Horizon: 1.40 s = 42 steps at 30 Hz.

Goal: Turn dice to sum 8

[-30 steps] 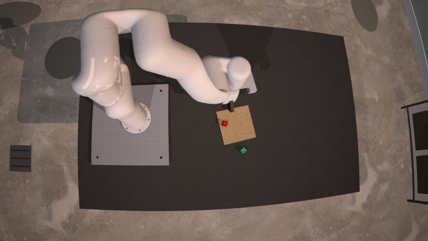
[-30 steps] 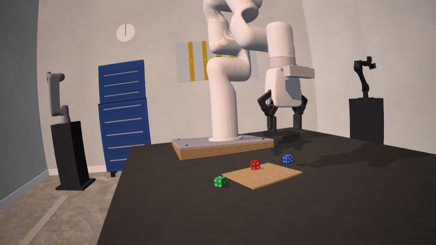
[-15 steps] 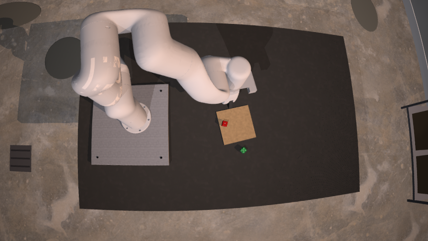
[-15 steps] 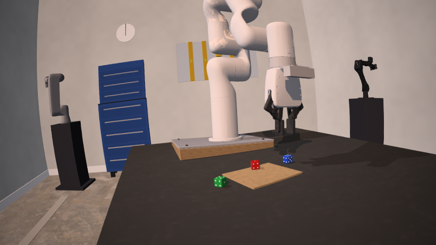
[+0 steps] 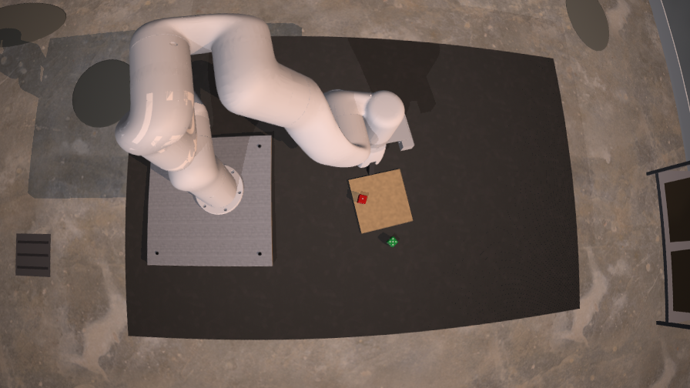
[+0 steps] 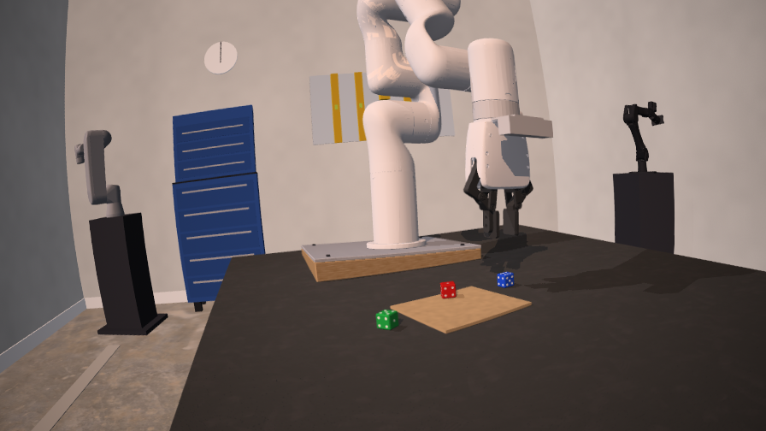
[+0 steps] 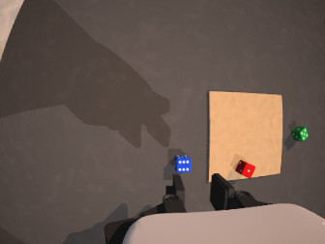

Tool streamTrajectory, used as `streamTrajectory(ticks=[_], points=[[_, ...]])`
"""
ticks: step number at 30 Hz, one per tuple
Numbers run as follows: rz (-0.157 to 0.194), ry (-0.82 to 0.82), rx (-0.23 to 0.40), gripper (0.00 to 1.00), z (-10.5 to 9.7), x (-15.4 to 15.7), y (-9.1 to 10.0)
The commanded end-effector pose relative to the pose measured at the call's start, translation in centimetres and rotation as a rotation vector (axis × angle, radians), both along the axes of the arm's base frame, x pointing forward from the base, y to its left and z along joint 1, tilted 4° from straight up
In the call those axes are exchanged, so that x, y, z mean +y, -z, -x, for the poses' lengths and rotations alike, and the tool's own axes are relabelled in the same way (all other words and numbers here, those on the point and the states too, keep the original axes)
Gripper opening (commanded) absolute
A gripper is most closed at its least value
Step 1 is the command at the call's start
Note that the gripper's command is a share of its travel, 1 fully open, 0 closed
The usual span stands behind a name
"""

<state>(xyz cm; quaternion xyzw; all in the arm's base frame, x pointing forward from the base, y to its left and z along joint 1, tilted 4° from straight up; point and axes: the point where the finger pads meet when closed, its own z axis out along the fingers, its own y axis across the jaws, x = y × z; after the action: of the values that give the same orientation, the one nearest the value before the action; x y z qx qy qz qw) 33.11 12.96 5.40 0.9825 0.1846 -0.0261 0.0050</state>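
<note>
Dim, warm light glints on the glossy white robot arm; crisp shadows darken the matte black surface.

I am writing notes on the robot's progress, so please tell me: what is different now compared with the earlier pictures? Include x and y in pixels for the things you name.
The gripper's fingers (image 6: 501, 227) have moved closer together, taking hold of nothing. The red die (image 5: 362, 199) (image 6: 447, 290) (image 7: 246, 168), green die (image 5: 393, 242) (image 6: 386, 319) (image 7: 300, 134) and mat (image 5: 386, 207) (image 6: 460, 313) (image 7: 247, 126) stayed put.
</note>
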Motion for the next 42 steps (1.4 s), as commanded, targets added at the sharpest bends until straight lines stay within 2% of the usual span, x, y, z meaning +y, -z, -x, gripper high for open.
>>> streamTrajectory(ticks=[1, 19, 30, 42], points=[[-0.001, 0.000, -0.003, 0.36, -0.1, 0.0, -0.1], [-0.001, 0.000, -0.003, 0.36, -0.1, 0.1, 0.3], [-0.001, 0.000, -0.003, 0.36, 0.0, 0.1, 1.3], [-0.001, 0.000, -0.004, 0.36, 0.1, 0.2, 3.1]])
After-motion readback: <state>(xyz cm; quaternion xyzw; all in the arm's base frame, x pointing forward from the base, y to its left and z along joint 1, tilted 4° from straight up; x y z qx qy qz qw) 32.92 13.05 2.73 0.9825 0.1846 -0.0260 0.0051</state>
